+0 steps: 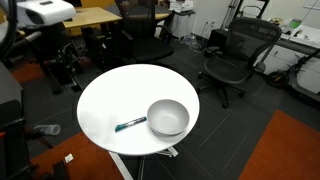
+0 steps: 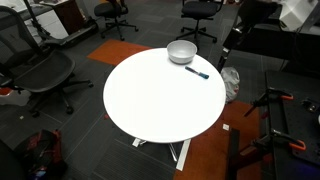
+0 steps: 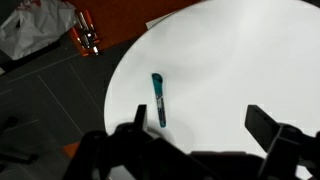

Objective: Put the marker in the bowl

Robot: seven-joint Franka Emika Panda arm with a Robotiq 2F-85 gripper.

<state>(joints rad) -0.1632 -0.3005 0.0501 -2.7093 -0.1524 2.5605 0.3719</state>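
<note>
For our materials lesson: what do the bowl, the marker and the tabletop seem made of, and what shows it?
Bowl: probably metal, grey-silver with a soft sheen.
Marker: likely plastic, smooth teal barrel.
Tabletop: smooth matte white, perhaps laminate; unsure.

In the wrist view the pincer (image 3: 197, 118) is dark and blurred, its base cut by the bottom edge; the desk (image 3: 250, 60) runs past the top and right edges. In both exterior views the marker (image 1: 130, 124) (image 2: 197, 72) is too small to show its ends.
</note>
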